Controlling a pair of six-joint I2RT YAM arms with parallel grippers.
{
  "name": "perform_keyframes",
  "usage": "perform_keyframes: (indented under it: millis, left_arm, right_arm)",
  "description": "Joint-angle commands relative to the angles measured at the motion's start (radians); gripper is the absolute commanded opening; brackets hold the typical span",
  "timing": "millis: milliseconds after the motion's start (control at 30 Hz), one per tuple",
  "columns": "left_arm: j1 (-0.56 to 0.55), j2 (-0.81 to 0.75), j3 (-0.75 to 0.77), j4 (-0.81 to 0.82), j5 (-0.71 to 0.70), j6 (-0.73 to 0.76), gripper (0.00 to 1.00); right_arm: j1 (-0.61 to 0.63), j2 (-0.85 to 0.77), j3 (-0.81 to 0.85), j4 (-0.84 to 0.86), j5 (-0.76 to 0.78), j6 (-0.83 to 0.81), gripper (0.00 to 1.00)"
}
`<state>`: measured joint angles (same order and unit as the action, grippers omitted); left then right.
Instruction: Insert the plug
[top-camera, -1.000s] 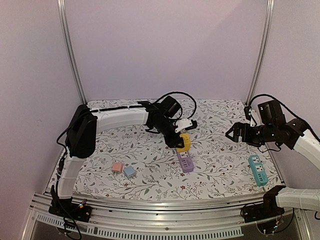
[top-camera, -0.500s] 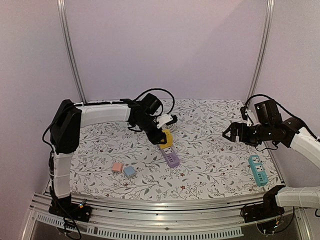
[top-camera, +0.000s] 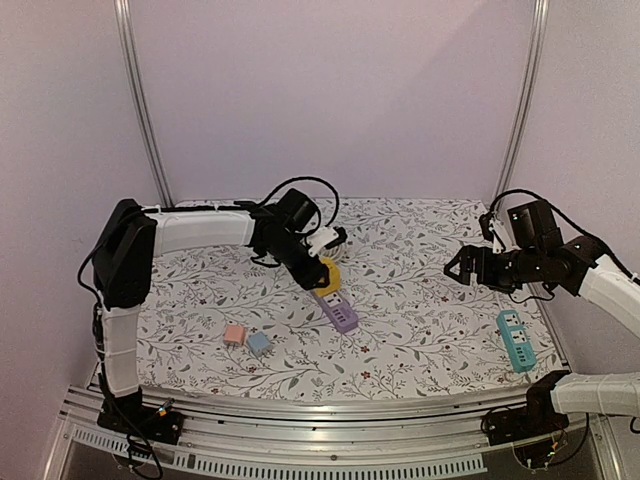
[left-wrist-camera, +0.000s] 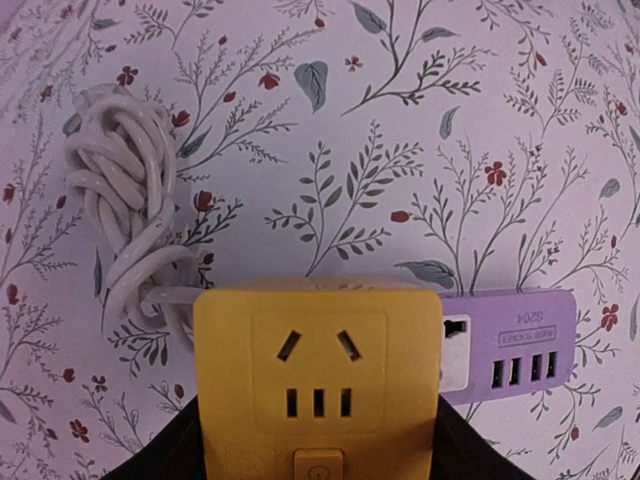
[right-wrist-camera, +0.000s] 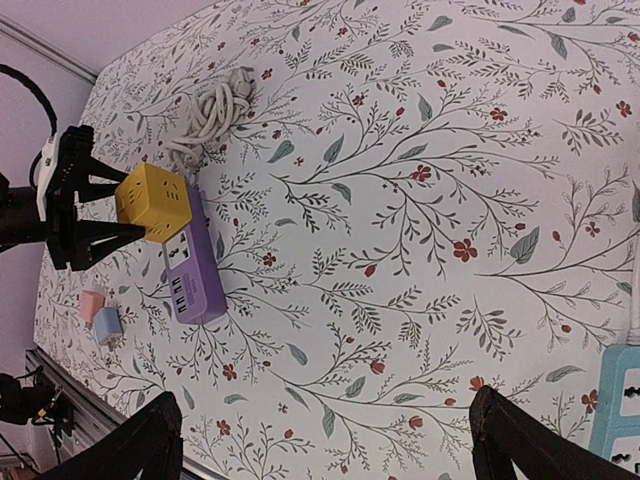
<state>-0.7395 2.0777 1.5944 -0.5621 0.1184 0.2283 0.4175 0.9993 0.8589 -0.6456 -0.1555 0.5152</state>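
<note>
Gripping the yellow cube plug (left-wrist-camera: 318, 375) by its sides, the left tool (top-camera: 322, 266) held it at the far end of the purple power strip (top-camera: 340, 312), a little left of the middle of the counter (top-camera: 430, 330). The cube overlapped the strip's end socket, but the views did not show whether its pins were fully home. I judged insertion under way, with a final press and release left. The right tool (top-camera: 462, 268) hung wide open and empty near the right edge, well apart from the work. A white cable coil (left-wrist-camera: 130, 210) lay just behind the cube toward the back edge and was the likeliest snag. A pink block (top-camera: 234, 335) and a blue block (top-camera: 259, 343) sat toward the front-left corner, and a teal strip (top-camera: 514, 340) lay by the right edge, leaving open room around the strip.
</note>
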Motion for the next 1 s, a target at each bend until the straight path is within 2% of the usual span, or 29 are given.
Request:
perform_keyframes:
  millis: [0,67,500,667,833,900,967]
  left_arm:
    - [0.02,0.019,-0.018,-0.149,-0.115,-0.047,0.96]
    - [0.02,0.009,0.0,-0.144,-0.136,-0.054,0.99]
    - [0.019,-0.136,0.072,-0.155,-0.196,-0.122,0.99]
    - [0.016,-0.267,0.009,-0.12,-0.277,-0.187,0.99]
    - [0.015,-0.44,-0.121,-0.019,-0.348,-0.291,1.0]
    - [0.017,-0.495,-0.163,0.02,-0.381,-0.4,0.99]
    - [0.024,-0.527,-0.176,0.0,-0.344,-0.494,1.0]
  right_arm:
    - [-0.004,0.009,-0.015,0.012,0.0,-0.016,0.99]
    - [-0.003,0.011,-0.016,0.014,0.002,-0.019,0.99]
    - [-0.005,0.021,-0.027,0.056,-0.003,-0.053,0.99]
    - [-0.004,0.033,-0.032,0.078,0.014,-0.057,0.99]
    - [-0.005,0.052,-0.04,0.083,0.066,-0.021,0.99]
    - [-0.003,0.072,-0.039,0.08,0.072,-0.004,0.99]
    - [-0.003,0.097,-0.035,0.079,0.068,0.014,0.99]
